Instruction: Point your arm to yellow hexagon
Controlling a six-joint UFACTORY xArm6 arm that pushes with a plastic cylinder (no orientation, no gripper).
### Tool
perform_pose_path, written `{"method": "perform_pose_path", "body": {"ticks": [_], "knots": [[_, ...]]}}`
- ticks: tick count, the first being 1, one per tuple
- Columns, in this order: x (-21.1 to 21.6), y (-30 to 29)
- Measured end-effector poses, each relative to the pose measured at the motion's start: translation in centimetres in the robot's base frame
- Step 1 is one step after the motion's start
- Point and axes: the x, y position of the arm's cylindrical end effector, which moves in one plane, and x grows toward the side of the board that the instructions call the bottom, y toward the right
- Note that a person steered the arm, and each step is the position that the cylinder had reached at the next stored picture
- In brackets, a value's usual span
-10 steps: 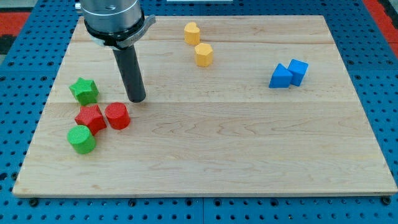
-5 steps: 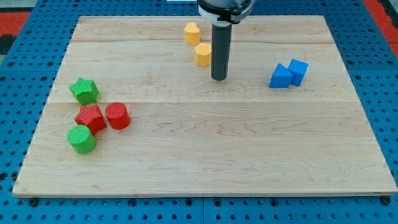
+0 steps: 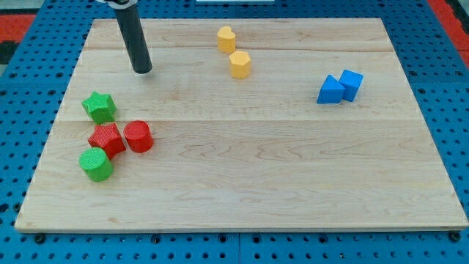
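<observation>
Tip: my tip (image 3: 142,70) sits in the upper left of the frame, planted on bare wood, touching no block; the rod leans up and out through the top edge.
End effector state: a plain rod with no jaws, nothing clamped, nothing carried.
Yellow hexagon: the yellow hexagon (image 3: 239,64) stands upper centre of the frame, well apart from the tip, off to the tip's right at about the same height in the view.
Yellow neighbour: a second yellow block (image 3: 226,39), rounded with a flat side, sits just above and slightly left of the hexagon, near it; whether they touch I cannot tell.
Green star: the green star (image 3: 99,107) lies at the left edge of the frame, below and left of the tip, apart from it.
Red pair: a red star-like block (image 3: 107,138) and a red cylinder (image 3: 138,137) sit side by side at lower left, touching.
Green cylinder: the green cylinder (image 3: 95,163) is tucked just under the red star-like block, against it.
Blue pair: a blue triangular block (image 3: 330,90) and a blue cube (image 3: 351,84) sit pressed together at the right of the frame, far from everything else.
Board: the wooden board (image 3: 278,183) fills most of the view, resting on a blue pegboard surface (image 3: 22,147).
</observation>
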Motion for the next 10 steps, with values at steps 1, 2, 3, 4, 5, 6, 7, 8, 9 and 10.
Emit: {"method": "perform_pose_path", "body": {"ticks": [1,2,3,4,5,6,7,8,9,10], "knots": [[0.0,4.0],[0.3,7.9],[2.3,7.9],[4.0,8.3],[4.0,9.1],[4.0,9.7],[4.0,10.3],[3.1,10.1],[0.4,9.0],[-0.5,9.7]]}}
